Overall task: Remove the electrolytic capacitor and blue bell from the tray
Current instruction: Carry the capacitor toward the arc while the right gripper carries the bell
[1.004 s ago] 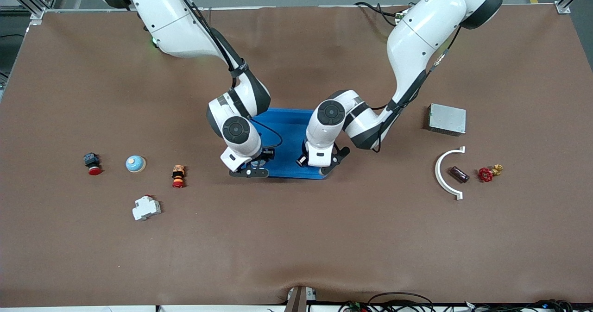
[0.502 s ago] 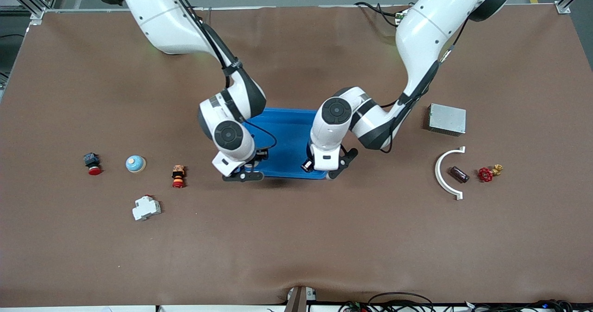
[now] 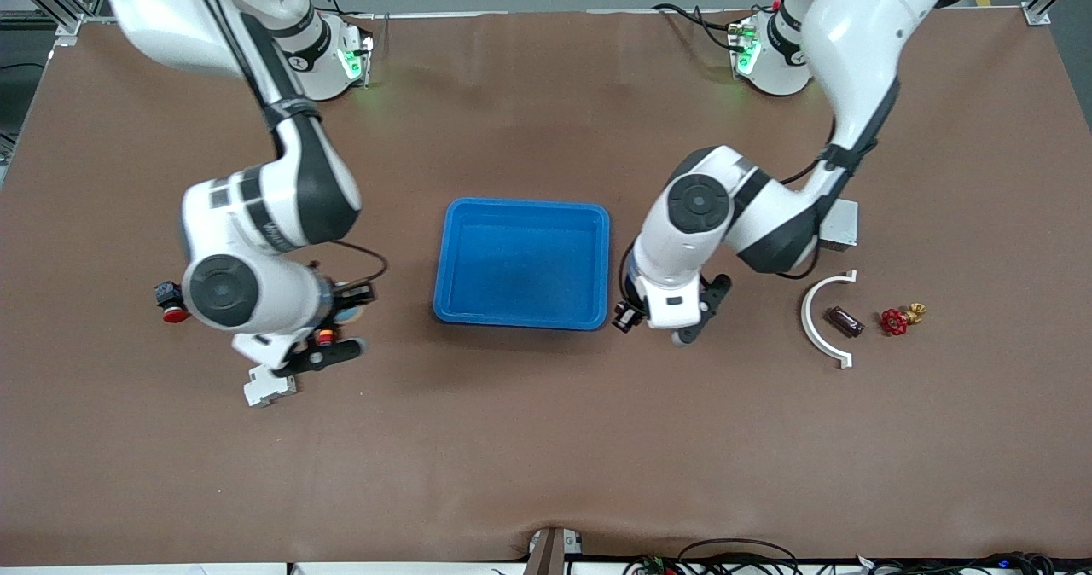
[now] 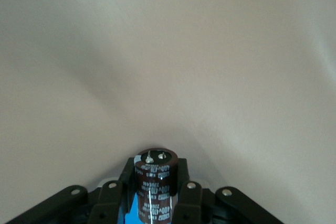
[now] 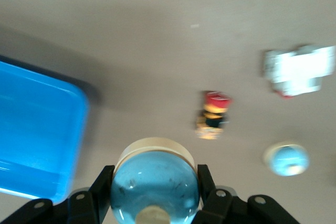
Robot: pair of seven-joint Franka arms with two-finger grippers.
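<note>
Front view shows the left gripper [image 3: 689, 323] up over bare table between the blue tray [image 3: 522, 206] and the white arc [image 3: 810, 315], and the left wrist view shows its jaws clamped on an upright brown capacitor [image 4: 156, 184]. A second capacitor [image 3: 845, 321] lies inside the arc's curve. The right gripper [image 5: 155, 203] is over the table toward the right arm's end, closed around a blue bell [image 5: 155, 184], with a second bell [image 5: 286, 159], a red-topped button [image 5: 212, 114] and a white block [image 5: 299, 69] lying on the table below.

the tray [image 3: 522, 208] sits mid-table, the curved bracket [image 3: 819, 323] well apart toward the left arm's end.
</note>
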